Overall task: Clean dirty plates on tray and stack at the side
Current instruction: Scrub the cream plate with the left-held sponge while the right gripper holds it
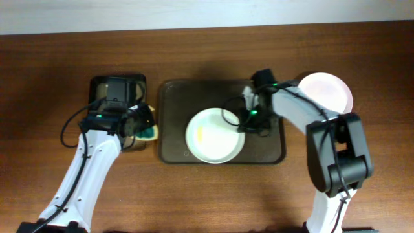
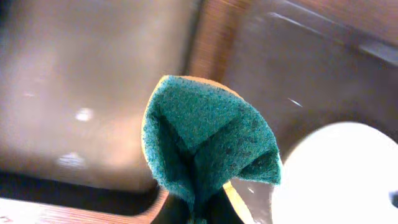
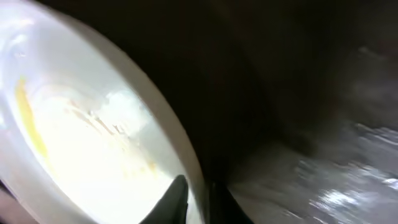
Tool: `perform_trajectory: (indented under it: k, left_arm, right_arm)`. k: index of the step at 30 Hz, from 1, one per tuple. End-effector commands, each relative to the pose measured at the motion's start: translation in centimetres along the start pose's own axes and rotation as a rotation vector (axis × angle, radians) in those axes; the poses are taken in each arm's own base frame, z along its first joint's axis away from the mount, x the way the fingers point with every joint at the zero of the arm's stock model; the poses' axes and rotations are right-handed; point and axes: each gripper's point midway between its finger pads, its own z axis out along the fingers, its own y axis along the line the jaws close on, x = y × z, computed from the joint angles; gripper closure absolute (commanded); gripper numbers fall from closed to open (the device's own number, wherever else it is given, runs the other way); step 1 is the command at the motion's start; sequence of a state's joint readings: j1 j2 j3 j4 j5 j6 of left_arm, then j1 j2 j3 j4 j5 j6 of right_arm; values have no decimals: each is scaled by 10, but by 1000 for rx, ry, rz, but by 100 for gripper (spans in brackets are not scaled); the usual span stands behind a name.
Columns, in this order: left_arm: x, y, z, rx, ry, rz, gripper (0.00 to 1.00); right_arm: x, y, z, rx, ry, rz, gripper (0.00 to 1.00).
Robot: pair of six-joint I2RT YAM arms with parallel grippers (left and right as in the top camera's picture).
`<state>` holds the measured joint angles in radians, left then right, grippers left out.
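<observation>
A white plate (image 1: 213,134) with a yellow smear lies on the dark tray (image 1: 174,97); it also shows in the right wrist view (image 3: 81,143) and the left wrist view (image 2: 348,174). My right gripper (image 1: 249,123) is partly open around this plate's right rim, one finger inside, one outside (image 3: 198,198). Another white plate (image 1: 326,90) sits on the table right of the tray. My left gripper (image 1: 143,123) holds a green and yellow sponge (image 2: 205,140) between the black tray and the dark tray (image 2: 292,81).
A small black tray (image 1: 116,87) stands left of the dark tray, under my left arm. The wooden table's far edge meets a white wall at the top.
</observation>
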<state>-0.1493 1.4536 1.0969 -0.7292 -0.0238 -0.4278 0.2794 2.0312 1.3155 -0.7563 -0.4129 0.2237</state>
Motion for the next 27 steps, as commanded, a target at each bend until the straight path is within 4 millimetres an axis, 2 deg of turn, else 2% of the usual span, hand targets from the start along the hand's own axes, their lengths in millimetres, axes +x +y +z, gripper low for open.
perform_trajectory:
  k: [1,5,6,7,11,13,18,20,25,27]
  left_arm:
    - [14,-32,1,87,36,46,100]
    - [21,-49,-1,111,40,46,100]
    - [22,-52,-1,117,38,54,100]
    - [22,-53,-1,120,36,57,100]
    - [25,-54,10,107,65,-54,100]
    - [30,-57,23,95,95,-88,100]
    - [48,-96,56,214,179,-46,100]
    - [54,-105,69,223,193,-28,100]
    - [66,-116,101,226,210,-2,100]
    - [71,-113,113,204,219,7,100]
  right_arm:
    - [2,4,21,144,-32,70,80]
    - [0,16,28,192,-77,70,81]
    - [-1,19,29,191,-83,69,93]
    - [-1,21,30,189,-86,73,96]
    - [-3,22,30,183,-98,88,96]
    - [-3,22,30,183,-96,88,96]
    - [-3,22,30,184,-96,88,96]
    - [-3,22,30,184,-96,89,96]
    - [-4,22,30,182,-100,87,96]
    - [-4,22,30,182,-99,87,96]
